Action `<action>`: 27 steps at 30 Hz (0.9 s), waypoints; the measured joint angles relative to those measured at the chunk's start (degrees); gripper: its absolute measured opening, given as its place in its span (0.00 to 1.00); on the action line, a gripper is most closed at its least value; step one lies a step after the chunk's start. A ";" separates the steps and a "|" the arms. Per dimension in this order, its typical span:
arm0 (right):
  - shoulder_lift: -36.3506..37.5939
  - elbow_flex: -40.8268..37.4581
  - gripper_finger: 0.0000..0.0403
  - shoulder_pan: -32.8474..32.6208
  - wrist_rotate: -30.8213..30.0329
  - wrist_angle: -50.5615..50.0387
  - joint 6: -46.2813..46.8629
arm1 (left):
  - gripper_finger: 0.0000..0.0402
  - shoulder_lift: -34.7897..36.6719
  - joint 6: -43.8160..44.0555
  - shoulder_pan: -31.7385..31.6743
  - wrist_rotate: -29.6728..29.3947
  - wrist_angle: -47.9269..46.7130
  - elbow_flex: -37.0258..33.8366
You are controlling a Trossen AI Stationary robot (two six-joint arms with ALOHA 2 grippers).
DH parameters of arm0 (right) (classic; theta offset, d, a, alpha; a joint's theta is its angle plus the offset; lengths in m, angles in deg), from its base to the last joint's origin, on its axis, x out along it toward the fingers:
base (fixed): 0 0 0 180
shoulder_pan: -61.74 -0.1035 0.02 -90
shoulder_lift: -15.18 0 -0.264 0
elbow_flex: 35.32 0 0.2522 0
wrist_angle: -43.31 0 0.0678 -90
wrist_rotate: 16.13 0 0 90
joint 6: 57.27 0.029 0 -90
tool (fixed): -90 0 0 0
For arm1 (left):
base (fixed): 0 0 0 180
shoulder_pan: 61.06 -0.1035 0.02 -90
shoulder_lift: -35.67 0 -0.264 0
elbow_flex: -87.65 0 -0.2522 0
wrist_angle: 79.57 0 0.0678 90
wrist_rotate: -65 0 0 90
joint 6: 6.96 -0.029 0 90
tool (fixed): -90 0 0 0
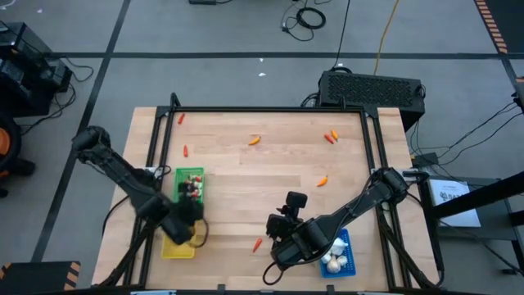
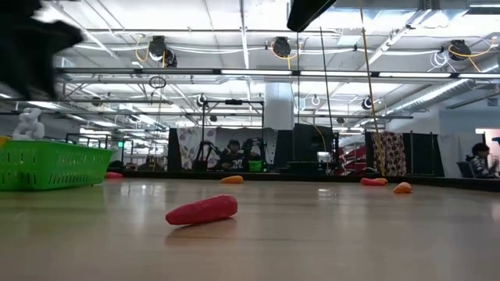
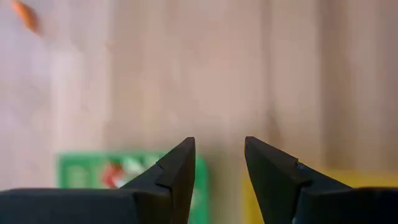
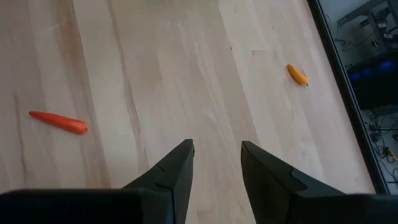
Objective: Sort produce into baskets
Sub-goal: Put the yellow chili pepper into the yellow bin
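Note:
My left gripper (image 1: 190, 215) (image 3: 217, 143) is open and empty, raised over the gap between the green basket (image 1: 190, 183) (image 3: 87, 177) and the yellow basket (image 1: 178, 246) (image 3: 364, 179) at the near left. The green basket holds several small pieces. My right gripper (image 1: 279, 227) (image 4: 216, 146) is open and empty above bare table, beside the blue basket (image 1: 344, 260), which holds white garlic bulbs (image 1: 333, 260). A red carrot-like piece (image 1: 257, 243) (image 4: 59, 122) (image 2: 201, 209) lies on the table between the grippers.
Loose pieces lie on the wood: orange ones mid-table (image 1: 255, 140) (image 1: 322, 181) (image 4: 297, 74), a red-orange pair at the far right (image 1: 331, 137), and red ones at the far left (image 1: 181, 118) (image 1: 186, 151). A black frame (image 1: 270, 110) borders the table.

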State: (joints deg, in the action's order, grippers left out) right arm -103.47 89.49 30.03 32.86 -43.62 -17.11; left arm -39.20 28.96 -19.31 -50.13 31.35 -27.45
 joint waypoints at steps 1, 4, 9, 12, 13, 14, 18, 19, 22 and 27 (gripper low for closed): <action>0.00 0.02 0.31 0.17 0.01 0.18 -0.41 | 0.37 0.00 -2.53 -2.20 -1.36 1.50 0.00; 0.00 0.00 0.31 0.66 0.02 0.65 -1.05 | 0.37 0.00 -10.72 -10.27 -2.63 6.06 0.02; 0.00 0.00 0.31 1.15 0.04 0.84 -1.79 | 0.37 0.00 -21.94 -25.42 -2.31 15.42 -0.03; 0.00 0.02 0.31 1.16 0.10 0.81 -1.94 | 0.37 0.00 -24.35 -34.70 -2.05 24.81 -1.44; 0.00 0.00 0.31 1.15 0.29 0.81 -2.20 | 0.37 -0.03 -24.27 -37.74 -1.87 28.16 -2.11; 0.00 0.00 0.31 1.15 0.42 0.76 -2.29 | 0.37 -0.44 -23.98 -40.49 -1.63 31.28 -2.60; 0.00 0.00 0.31 1.13 0.49 0.51 -2.59 | 0.37 -3.27 -24.19 -49.49 1.26 43.19 -5.02; 0.00 0.00 0.31 1.12 0.52 0.47 -2.81 | 0.37 -4.41 -24.56 -51.19 2.64 46.33 -5.64; 0.00 0.00 0.31 0.94 0.59 0.38 -3.39 | 0.37 -8.82 -25.77 -55.19 6.52 53.13 -6.68; 0.00 0.00 0.31 0.88 0.61 -0.13 -3.61 | 0.37 -17.44 -25.80 -58.89 8.51 61.70 -6.67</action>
State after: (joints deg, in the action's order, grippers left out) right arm -103.47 89.49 30.91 33.47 -43.74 -20.72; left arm -56.64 3.16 -78.20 -41.62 93.05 -34.12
